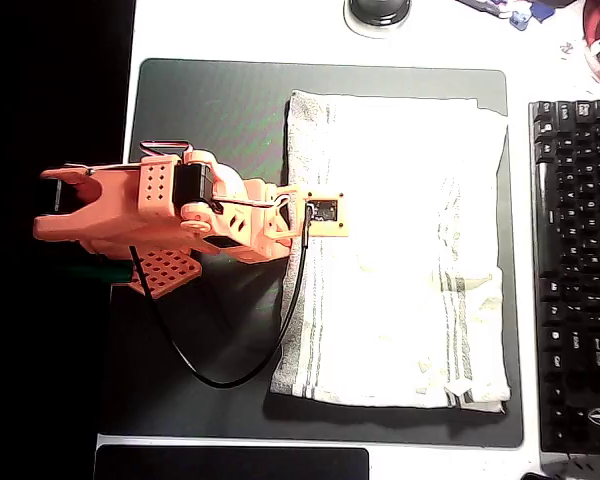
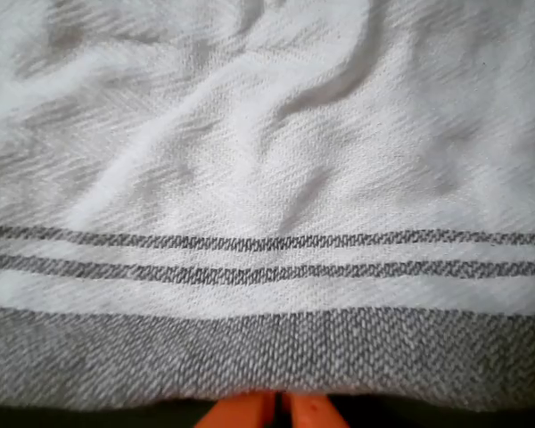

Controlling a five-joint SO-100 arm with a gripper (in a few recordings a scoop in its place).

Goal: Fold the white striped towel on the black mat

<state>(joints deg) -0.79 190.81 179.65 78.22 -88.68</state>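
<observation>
Claw: in the wrist view we see our two orange fingertips [image 2: 281, 408] side by side at the bottom edge, nearly touching, so we read the claw [image 2: 281, 412] as narrow, with nothing between the tips that we can make out.
Claw position: it sits at the towel's grey-banded edge; in the overhead view the orange arm [image 1: 170, 215] reaches in from the left, its wrist over the towel's left side.
Towel: the white striped towel [image 1: 400, 250] lies spread on the black mat [image 1: 210, 110], covering its right part, with one lower-right corner already turned over.
Towel surface: soft flat weave with loose wrinkles; two thin grey stripes and a wide grey band run along the near hem.
Handling: we judge it light, limp and not slippery; it will drape and drag rather than hold shape, so a lifted edge needs carrying well across.
Where to grip: we would pinch the grey hem at the left edge, where the cloth meets the mat.
Surroundings: a black keyboard [image 1: 575, 270] sits right of the mat on the white table [image 1: 280, 30].
</observation>
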